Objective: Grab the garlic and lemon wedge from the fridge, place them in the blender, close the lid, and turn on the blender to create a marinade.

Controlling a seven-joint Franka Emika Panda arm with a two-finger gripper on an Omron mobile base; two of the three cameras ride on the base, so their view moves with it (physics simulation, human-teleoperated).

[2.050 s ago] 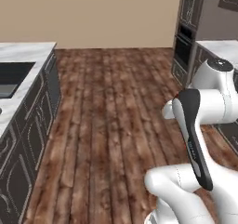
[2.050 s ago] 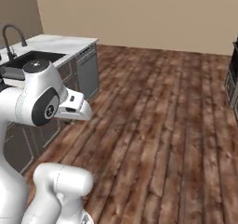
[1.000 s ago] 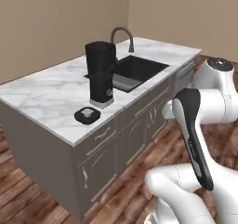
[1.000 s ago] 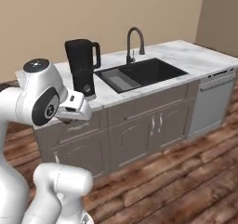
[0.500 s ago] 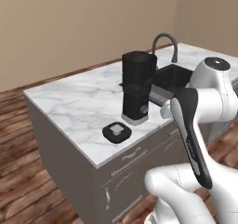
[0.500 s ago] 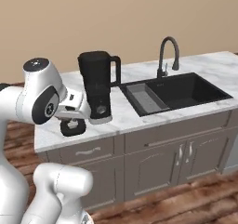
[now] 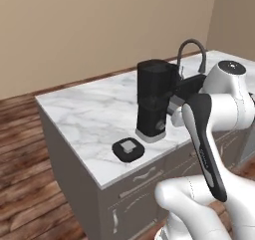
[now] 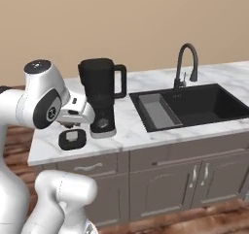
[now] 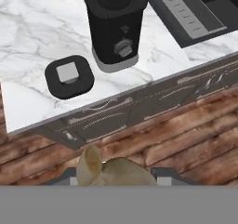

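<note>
One blender point(image 7: 155, 100), one lid point(image 7: 128, 149), one garlic point(image 9: 111, 171).

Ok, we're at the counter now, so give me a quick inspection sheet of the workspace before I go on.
Surface: white marble counter on grey cabinets, wood floor below.
Blender: blender upright near the counter's front edge, top uncovered, knob facing the robot.
Lid: lid flat on the counter beside the blender, apart from it.
Garlic: tan garlic sits between the finger tips in the hand view.
Lemon wedge: nothing seen.
Clutter: nothing seen.
End effector: end effector shut on the garlic, off the counter's front edge, above the floor.
Cables: nothing seen.
Surroundings: black sink with a dark faucet beside the blender; beige wall behind.
</note>
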